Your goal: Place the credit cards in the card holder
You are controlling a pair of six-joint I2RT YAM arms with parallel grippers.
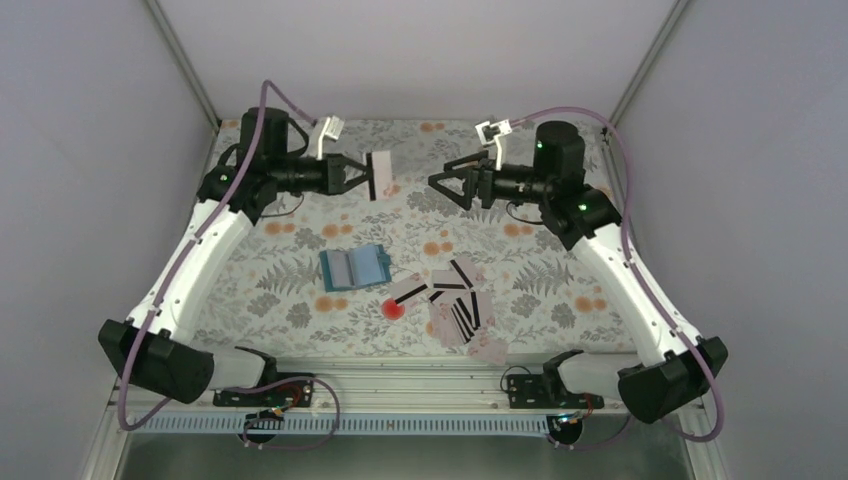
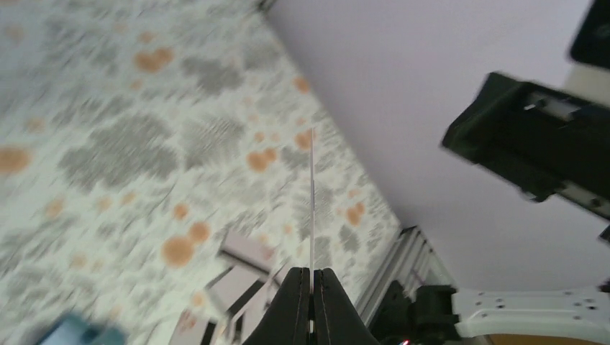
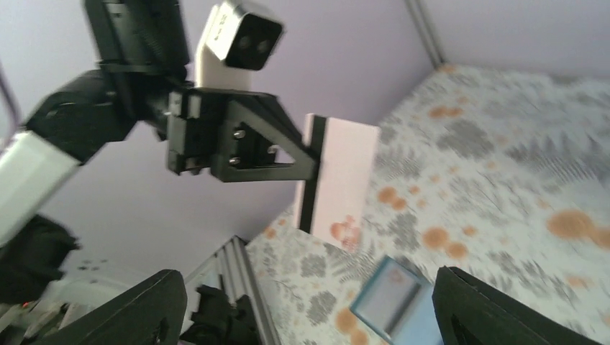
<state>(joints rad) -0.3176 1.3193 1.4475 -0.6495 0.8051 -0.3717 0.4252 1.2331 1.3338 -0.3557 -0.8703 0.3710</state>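
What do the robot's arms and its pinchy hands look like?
The left arm and right arm have long white links and chunky black joints with tiny green lights. A purple cable loops along each. The left gripper and right gripper are black with two pointed fingers, and a small white camera sits above each.

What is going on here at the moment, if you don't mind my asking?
The left gripper is shut on one credit card, holding it up off the table near the back. The right gripper faces it across a gap, with its jaws open and nothing in them. The blue card holder lies open mid-table. The other cards lie in a loose pile beside it, on the right arm's side.
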